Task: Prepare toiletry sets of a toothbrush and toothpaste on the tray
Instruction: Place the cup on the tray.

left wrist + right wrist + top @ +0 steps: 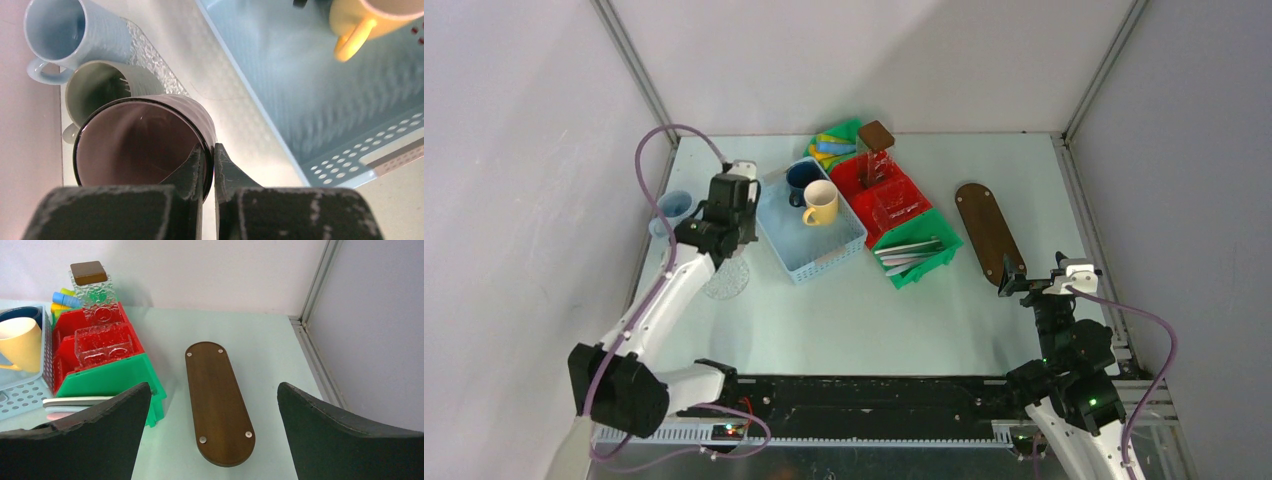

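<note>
My left gripper (210,150) is shut on the rim of a dark mug (130,145) with a pinkish inside, one finger inside and one outside. In the top view this gripper (724,215) hides that mug. A grey mug (100,85) and a pale blue mug (65,30) stand just behind it. The brown oval tray (989,232) lies bare at the right. My right gripper (214,387) hangs open just short of the tray's (217,402) near end. Pale toothbrushes (909,250) lie in a green bin, and coloured tubes (834,145) in another bin at the back.
A light blue perforated basket (809,262) holds a cream mug (821,203) and a dark blue mug (802,178). A red bin (884,195) holds clear glass boxes, with a brown-lidded glass jar (876,140) behind. A textured clear glass piece (727,280) lies under the left arm.
</note>
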Controlling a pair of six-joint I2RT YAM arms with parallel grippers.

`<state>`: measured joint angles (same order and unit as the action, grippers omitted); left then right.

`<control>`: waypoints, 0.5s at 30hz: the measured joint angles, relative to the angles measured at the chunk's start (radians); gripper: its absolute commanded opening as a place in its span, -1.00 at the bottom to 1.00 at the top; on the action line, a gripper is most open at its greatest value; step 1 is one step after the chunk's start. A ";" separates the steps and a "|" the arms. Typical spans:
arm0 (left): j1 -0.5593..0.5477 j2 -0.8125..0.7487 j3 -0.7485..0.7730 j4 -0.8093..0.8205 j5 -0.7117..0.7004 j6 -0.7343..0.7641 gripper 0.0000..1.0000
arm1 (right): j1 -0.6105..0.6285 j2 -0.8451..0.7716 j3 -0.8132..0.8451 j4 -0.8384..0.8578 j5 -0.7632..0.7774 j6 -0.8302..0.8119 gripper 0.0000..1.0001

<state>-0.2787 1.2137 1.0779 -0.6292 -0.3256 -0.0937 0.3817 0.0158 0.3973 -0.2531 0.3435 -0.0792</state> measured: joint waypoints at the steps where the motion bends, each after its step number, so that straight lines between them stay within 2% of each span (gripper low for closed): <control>1: 0.000 -0.017 -0.025 0.009 0.001 0.016 -1.00 | 0.000 0.000 0.000 0.000 0.000 0.000 1.00; 8: 0.000 -0.088 -0.206 0.113 0.019 0.112 -1.00 | 0.000 0.000 0.000 0.000 0.000 0.000 1.00; 15: 0.015 -0.088 -0.314 0.213 0.022 0.122 -0.99 | 0.002 0.000 0.000 0.000 0.000 0.000 1.00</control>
<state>-0.2638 1.1255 0.7635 -0.4160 -0.3035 0.0280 0.3832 0.0158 0.3973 -0.2531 0.3439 -0.0792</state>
